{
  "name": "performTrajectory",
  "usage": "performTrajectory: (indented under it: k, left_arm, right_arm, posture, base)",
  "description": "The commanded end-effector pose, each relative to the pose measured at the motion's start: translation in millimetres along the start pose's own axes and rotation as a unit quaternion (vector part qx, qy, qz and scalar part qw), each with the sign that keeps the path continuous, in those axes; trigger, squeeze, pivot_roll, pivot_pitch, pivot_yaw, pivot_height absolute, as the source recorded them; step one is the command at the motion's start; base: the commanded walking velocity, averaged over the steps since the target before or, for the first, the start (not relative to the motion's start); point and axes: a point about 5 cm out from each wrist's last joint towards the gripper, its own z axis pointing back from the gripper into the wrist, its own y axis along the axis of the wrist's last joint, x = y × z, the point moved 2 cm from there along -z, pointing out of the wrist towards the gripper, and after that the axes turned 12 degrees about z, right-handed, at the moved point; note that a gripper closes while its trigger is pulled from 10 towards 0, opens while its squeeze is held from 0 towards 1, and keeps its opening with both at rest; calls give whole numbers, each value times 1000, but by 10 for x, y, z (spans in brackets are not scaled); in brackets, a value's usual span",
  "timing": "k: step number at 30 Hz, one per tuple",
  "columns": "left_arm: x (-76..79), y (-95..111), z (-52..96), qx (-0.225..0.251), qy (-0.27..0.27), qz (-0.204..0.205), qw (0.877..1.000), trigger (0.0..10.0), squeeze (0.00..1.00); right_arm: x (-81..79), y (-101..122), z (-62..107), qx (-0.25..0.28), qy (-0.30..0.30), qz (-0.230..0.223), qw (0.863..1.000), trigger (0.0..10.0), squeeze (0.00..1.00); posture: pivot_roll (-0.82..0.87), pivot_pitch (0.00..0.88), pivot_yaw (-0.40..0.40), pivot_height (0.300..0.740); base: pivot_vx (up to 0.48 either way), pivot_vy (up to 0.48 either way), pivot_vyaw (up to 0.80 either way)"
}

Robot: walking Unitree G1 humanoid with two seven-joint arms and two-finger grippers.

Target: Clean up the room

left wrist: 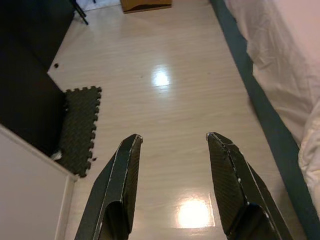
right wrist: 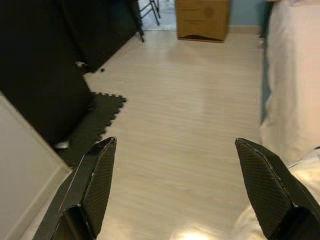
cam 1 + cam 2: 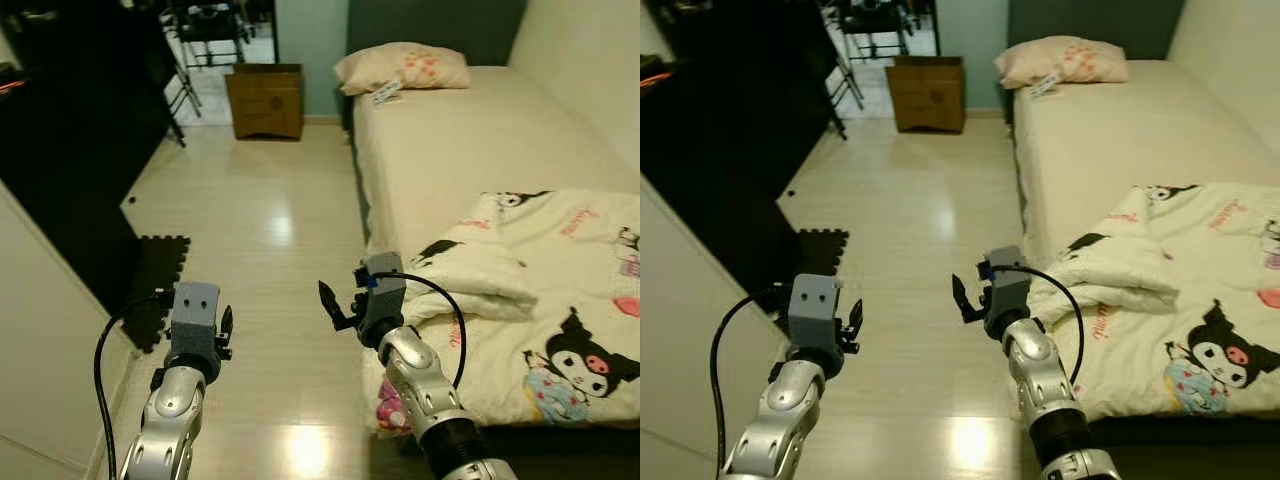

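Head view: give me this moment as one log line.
left gripper: open, over floor | right gripper: open, beside bed edge | blanket: crumpled on bed | pillow: at bed head

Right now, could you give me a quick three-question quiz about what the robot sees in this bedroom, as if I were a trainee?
1. True or false: the pillow lies on the floor.
2. What lies bunched at the bed's near end: (a) cartoon-print blanket, (b) towel, (c) coat?
3. Are the left gripper and right gripper holding anything?

Key: 1. False, it lies on the bed. 2. a. 3. No, both are open above the wooden floor.
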Motion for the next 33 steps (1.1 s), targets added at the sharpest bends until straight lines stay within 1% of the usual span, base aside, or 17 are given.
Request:
performTrajectory:
  k: [1, 17, 21, 25, 26, 27, 29, 33]
  left_arm:
    - [-66, -6, 15, 0, 9, -7, 1000, 10000, 0]
    - [-88, 20, 6, 8, 15, -9, 1000, 10000, 0]
    - [-101, 9, -1, 6, 18, -9, 1000, 10000, 0]
    - [-114, -3, -2, 4, 24, -3, 1000, 10000, 0]
    - [-134, -17, -4, 1, 27, 0, 1000, 10000, 0]
    - [-188, -57, -7, -4, 37, 4, 999, 10000, 0]
    - [-188, -57, -7, -4, 37, 4, 999, 10000, 0]
    - [-224, -168, 24, -16, 48, 0, 999, 10000, 0]
  right_arm:
    - [-60, -25, -5, -1, 6, -7, 1000, 10000, 0]
    - [-97, -9, -15, 5, 17, -5, 1000, 10000, 0]
    - [-108, -5, -28, 7, 20, -6, 1000, 10000, 0]
    - [-115, -7, -34, 6, 22, 0, 1000, 10000, 0]
    - [-122, -7, -40, 5, 24, 3, 1000, 10000, 0]
    - [-135, -4, -56, 2, 30, 9, 1000, 10000, 0]
    - [-135, -4, -56, 2, 30, 9, 1000, 10000, 0]
    - [-121, -8, -80, -3, 35, 22, 999, 10000, 0]
  posture:
    - [-26, 127, 37, 738]
    - [-22, 121, 37, 738]
    - [-19, 108, 34, 738]
    - [-18, 105, 33, 738]
    - [-19, 94, 28, 738]
    - [-19, 84, 18, 738]
    - [-19, 84, 18, 738]
    - [-19, 65, -13, 738]
  base:
    - [458, 0, 0]
    - [464, 0, 0]
    - [462, 0, 0]
    - [461, 0, 0]
    - [461, 0, 0]
    - [461, 0, 0]
    - [461, 0, 0]
    - [461, 0, 0]
